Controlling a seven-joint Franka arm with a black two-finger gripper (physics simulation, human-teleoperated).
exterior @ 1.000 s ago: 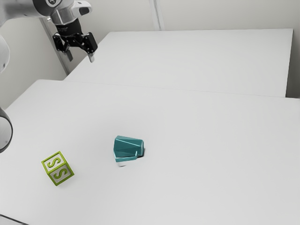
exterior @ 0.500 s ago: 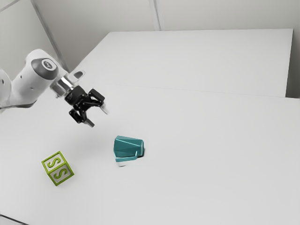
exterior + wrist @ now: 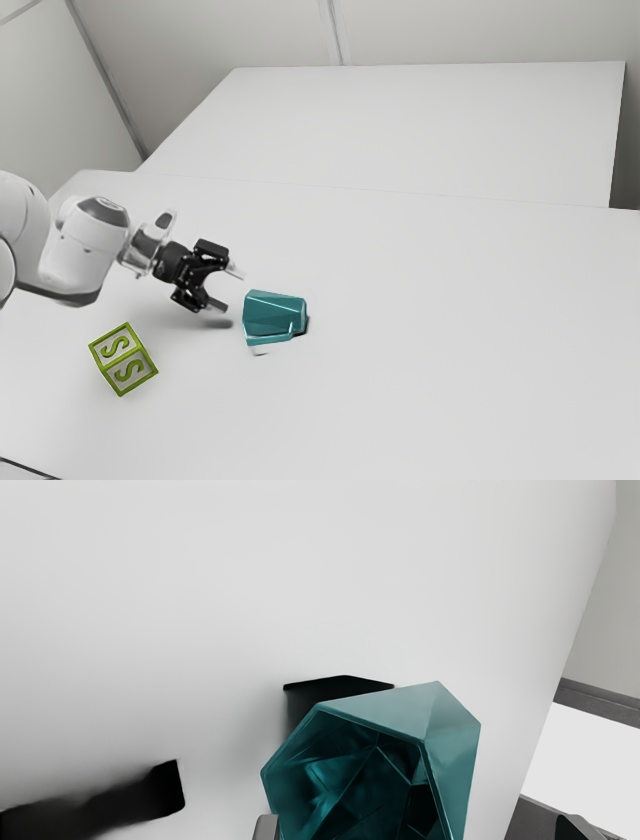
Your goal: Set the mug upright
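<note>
While the Mug Is Lying on Its Side, Open Jaws Are Hovering Near Its Mouth

As the arm (image 3: 90, 245) is reaching in from the exterior view's left, the black gripper (image 3: 231, 290) is hovering low over the white table (image 3: 450, 350), casting a soft shadow (image 3: 217, 323) beneath itself. Its jaws are standing spread, pinching nothing. The teal, faceted mug (image 3: 273, 313) is resting on its side on the table, near the fingertips and toward the exterior view's right from them. A small gap is showing there between the gripper and the mug.

In the wrist view, the mug's mouth is facing the gripper, its dark inside showing. One fingertip is overlapping the edge of the mug's outline, while the other is standing well out past the mug's opposite side.

A green-edged block (image 3: 124, 360) is sitting tilted in the exterior view, displaying the letter S on two faces. It is lying toward the exterior view's left from the mug, well apart from it. Beyond the table, another white surface (image 3: 420, 130) is stretching toward the wall (image 3: 480, 30).
</note>
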